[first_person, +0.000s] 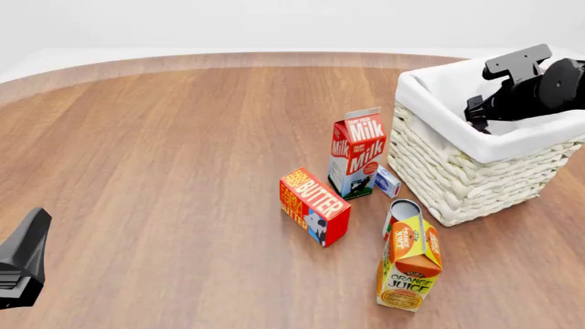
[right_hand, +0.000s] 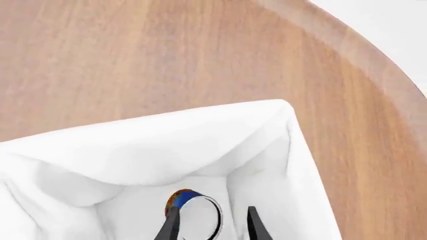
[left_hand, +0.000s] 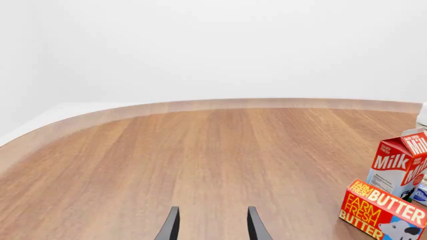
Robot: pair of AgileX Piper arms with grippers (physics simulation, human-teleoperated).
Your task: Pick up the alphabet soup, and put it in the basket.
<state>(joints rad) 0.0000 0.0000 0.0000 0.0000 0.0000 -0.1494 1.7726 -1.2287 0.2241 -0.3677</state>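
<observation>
Wood-grain table (first_person: 164, 157) under a plain white backdrop, with a basket (first_person: 457, 185) at its far right.

Inside the basket, low against the white liner (right_hand: 153, 145): soup (right_hand: 193, 212), 1 can, blue label and pale flat top showing in the right wrist view. Hidden in the front view by the basket wall.

Right gripper (right_hand: 210, 225) above the basket, fingers spread either side of the can; seemingly let go, though contact cannot be ruled out. Left gripper (left_hand: 211, 225) low over bare wood well left of the basket, fingers apart, holding nothing.

Handling, as a judgement: rigid metal, fairly heavy for its size, smooth and a bit slippery on the label, not fragile. Best taken across the round side wall, mid-height, fingers squarely opposed.

Count, just left of the basket: 1 milk carton (first_person: 357, 154), 1 butter box (first_person: 314, 205), 1 juice carton (first_person: 409, 264), 1 second can (first_person: 402, 209) behind it, 1 small blue-white box (first_person: 387, 181). 2 grippers, 1 basket.
</observation>
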